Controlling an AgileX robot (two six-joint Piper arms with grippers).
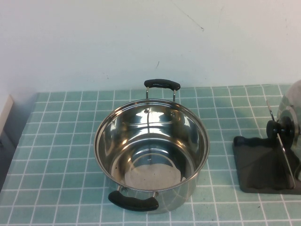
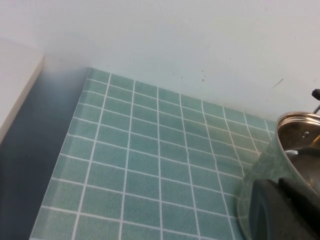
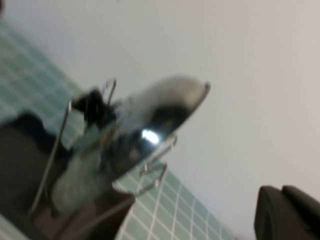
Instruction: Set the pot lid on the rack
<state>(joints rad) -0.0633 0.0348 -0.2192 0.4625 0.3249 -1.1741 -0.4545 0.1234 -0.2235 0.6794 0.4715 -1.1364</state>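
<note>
The shiny pot lid [image 1: 290,104] stands on edge at the far right, leaning among the wire dividers of the dark grey rack [image 1: 261,175]; its black knob faces the pot. The right wrist view shows the lid [image 3: 150,117] resting in the rack [image 3: 20,150], apart from my right gripper [image 3: 280,189], which is shut, empty and held away from the lid. My left gripper [image 2: 278,182] is shut and empty, close beside the steel pot [image 2: 300,135]. Neither gripper shows in the high view.
The open steel pot [image 1: 151,155] with two black handles stands in the middle of the green tiled table [image 1: 61,155]. A white wall runs along the back. The table's left edge drops off beside a pale board [image 1: 4,113].
</note>
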